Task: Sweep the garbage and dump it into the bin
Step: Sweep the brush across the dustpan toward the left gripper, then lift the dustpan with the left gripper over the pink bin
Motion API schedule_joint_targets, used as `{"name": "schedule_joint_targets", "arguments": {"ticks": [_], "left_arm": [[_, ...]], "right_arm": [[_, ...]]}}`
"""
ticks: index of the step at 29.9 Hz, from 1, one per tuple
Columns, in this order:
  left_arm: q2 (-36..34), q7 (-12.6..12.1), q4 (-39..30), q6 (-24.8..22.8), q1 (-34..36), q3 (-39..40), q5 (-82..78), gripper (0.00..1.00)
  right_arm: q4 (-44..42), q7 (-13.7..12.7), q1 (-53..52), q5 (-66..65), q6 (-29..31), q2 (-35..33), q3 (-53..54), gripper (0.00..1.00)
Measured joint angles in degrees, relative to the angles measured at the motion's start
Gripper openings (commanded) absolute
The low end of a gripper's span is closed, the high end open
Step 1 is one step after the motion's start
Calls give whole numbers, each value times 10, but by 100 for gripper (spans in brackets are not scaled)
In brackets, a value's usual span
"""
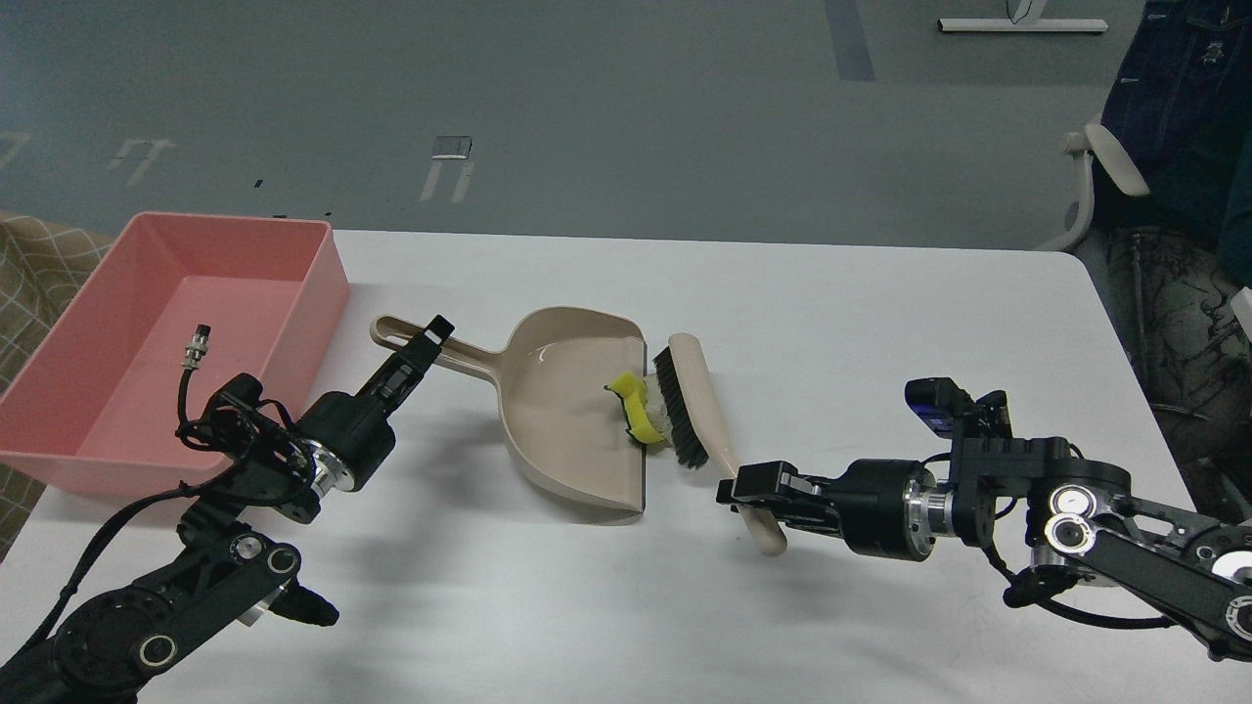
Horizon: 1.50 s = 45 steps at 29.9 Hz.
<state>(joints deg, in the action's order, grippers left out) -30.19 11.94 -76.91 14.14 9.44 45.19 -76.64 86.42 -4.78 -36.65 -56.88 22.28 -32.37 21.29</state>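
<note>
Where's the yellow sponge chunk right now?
In the head view it sits mid-table: the yellow sponge chunk lies at the dustpan mouth, pressed by the brush bristles on its right.

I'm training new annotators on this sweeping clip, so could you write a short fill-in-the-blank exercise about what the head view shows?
1. The yellow chunk lies at the mouth of the beige ____, against the brush bristles.
2. The pink bin stands on the table's ____ side.
3. The right gripper holds the brush by its ____.
4. The left gripper is at the dustpan's ____.

Missing words: dustpan; left; handle; handle
</note>
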Motion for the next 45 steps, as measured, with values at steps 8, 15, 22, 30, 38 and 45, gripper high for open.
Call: {"name": "schedule_joint_targets", "arguments": {"ticks": [8,15,22,30,38,45], "left_arm": [[0,1,0,0,-3,1,2,0],[3,1,0,0,-6,6,4,0],[11,12,2,2,-9,11,26,0],[37,16,16,3,-10,36,150,0],[46,20,18,0,-11,57,172,0],[43,25,14,0,-8,69,188,0]], "right_arm": [[-38,1,-29,8,0,73,-13,0],[-47,0,-68,34,-2,89,-34,0],[-48,0,-87,37,-5,84,-35,0],[-36,0,-96,67,-11,30,-20,0],[-5,2,-77,133,-23,-74,60,0],[14,2,-24,148,-27,-148,104,0]]}}
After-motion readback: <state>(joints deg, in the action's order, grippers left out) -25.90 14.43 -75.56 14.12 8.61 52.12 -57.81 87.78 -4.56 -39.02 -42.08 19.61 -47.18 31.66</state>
